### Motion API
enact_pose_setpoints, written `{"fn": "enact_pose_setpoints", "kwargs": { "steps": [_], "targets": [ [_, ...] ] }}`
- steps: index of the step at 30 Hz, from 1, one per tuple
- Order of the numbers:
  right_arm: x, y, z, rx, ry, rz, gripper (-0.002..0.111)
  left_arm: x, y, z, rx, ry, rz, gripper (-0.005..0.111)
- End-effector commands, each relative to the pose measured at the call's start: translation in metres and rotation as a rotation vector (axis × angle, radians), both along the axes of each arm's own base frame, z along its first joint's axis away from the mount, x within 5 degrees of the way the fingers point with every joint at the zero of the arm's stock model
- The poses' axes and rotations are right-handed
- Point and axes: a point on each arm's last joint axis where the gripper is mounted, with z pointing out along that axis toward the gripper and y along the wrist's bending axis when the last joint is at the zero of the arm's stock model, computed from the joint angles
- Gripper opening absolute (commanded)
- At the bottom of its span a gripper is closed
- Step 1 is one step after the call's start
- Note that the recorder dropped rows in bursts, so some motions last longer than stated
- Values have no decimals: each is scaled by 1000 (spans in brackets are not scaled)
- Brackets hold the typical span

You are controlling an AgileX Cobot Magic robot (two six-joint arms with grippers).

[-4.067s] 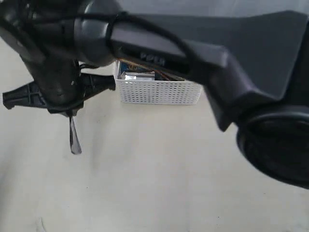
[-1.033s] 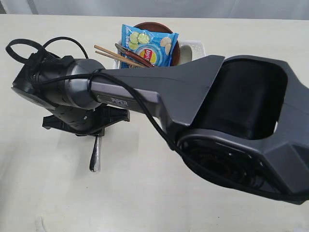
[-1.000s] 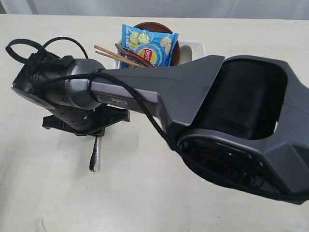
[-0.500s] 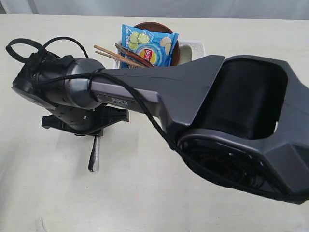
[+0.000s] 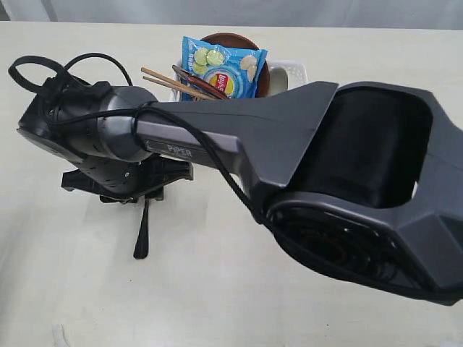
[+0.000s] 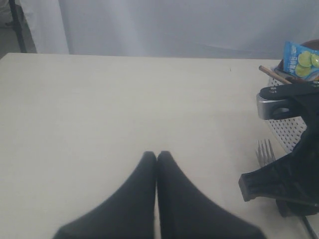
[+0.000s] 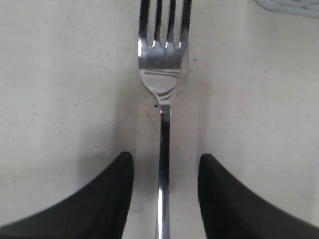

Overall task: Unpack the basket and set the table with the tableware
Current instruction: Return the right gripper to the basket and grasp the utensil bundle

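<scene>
Worktop [image 5: 72,289], pale beige, runs under everything. The left jaws are pressed tip to tip with nothing between them, over a bare stretch well to the left of the rest.

Next comes the fork [image 7: 163,74]. It lies flat on the worktop, to the left of the basket [image 5: 293,72], with its handle [image 5: 142,233] pointing at the near edge. Its tines lie near the basket's perforated wall. The right jaws are spread apart, one finger on either side of the handle. A strip of worktop shows between each finger and the steel, so they grip nothing. The fork rests on the worktop alone.

The right arm [image 5: 289,144] slants across the middle of the exterior view and hides most of the basket's front. The basket stands towards the far edge, about midway along it. Two chopsticks [image 5: 168,79] stick out of it, leaning left. A blue chip bag [image 5: 221,69] stands upright in it. The brown plate [image 5: 242,42] shows behind the bag. A short run of white rim is visible on the basket's right side.
</scene>
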Motion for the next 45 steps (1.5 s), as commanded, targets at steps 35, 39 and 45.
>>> {"fn": "enact_pose_setpoints", "kwargs": {
  "steps": [35, 39, 45],
  "targets": [
    [96, -135, 127, -113, -170, 624, 0, 0, 0, 0, 4, -11, 3, 0],
    [91, -130, 108, -1, -313, 708, 0, 0, 0, 0, 4, -11, 3, 0],
    [90, -131, 96, 0, -307, 724, 10, 0, 0, 0, 4, -11, 3, 0]
  ]
}}
